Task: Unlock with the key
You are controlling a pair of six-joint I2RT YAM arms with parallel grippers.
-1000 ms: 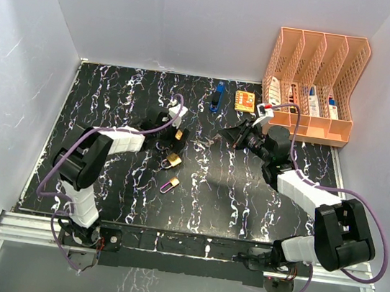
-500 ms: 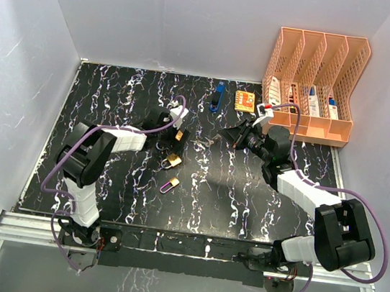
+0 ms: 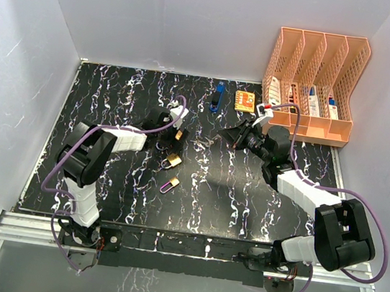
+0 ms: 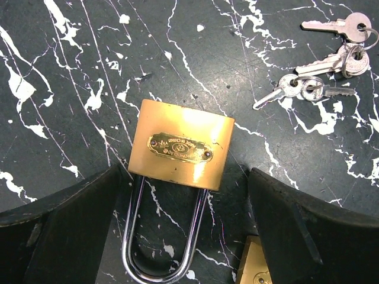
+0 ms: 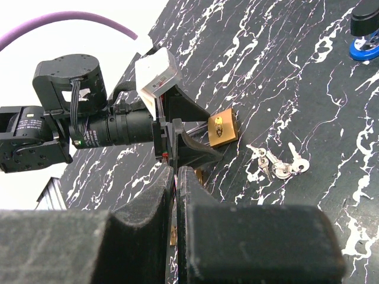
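A brass padlock (image 4: 183,145) with a steel shackle (image 4: 163,236) lies flat on the black marbled table. It also shows in the top view (image 3: 179,135) and in the right wrist view (image 5: 222,127). My left gripper (image 4: 185,198) is open and low over the table, its fingers (image 4: 65,228) on either side of the shackle. A bunch of silver keys (image 4: 331,56) lies just beyond the padlock, apart from both grippers, and also shows from above (image 3: 205,142). My right gripper (image 5: 176,177) is shut and hovers right of the keys (image 5: 275,163).
A second brass padlock (image 3: 172,160) lies just near of the first, its corner by my left gripper's right finger (image 4: 257,269). A third padlock with a pink shackle (image 3: 169,185) lies nearer still. A blue stapler (image 3: 217,96), an orange box (image 3: 244,101) and a peach file rack (image 3: 313,83) stand at the back right.
My left gripper has shifted slightly at the padlock. The right arm, the keys and the second padlock have not moved.
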